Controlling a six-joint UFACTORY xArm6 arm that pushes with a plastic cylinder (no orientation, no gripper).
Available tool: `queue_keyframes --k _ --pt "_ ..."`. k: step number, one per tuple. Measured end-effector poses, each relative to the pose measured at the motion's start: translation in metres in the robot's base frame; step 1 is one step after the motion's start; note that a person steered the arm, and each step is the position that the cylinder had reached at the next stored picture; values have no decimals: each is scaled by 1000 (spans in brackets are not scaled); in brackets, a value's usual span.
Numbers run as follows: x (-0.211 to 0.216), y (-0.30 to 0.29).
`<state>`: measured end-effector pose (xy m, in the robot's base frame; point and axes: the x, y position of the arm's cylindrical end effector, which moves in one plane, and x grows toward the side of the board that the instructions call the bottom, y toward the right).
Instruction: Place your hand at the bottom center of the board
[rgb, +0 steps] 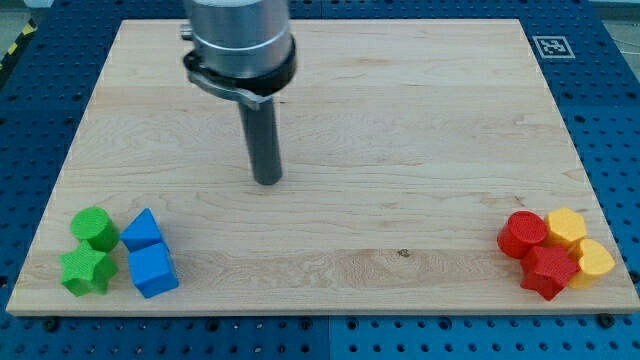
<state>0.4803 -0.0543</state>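
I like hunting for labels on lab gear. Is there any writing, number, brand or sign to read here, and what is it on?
No readable words, numbers or brands.
One sign only: a black-and-white square code marker at the top right corner of the wooden board; a pattern, not text.
Blocks and my tip carry no lettering.

No words, numbers or brand names can be read anywhere. The only sign is a black-and-white square marker (553, 46) on the board's (400, 150) top right corner.

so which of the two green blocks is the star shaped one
The lower green block, nearest the board's bottom-left corner; the green block above it is round.
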Motion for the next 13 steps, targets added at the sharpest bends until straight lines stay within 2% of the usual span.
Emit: queue_keyframes --k 6,7,9,13 --pt "94 54" --pt "94 55" --pt "128 90" --pt "138 101"
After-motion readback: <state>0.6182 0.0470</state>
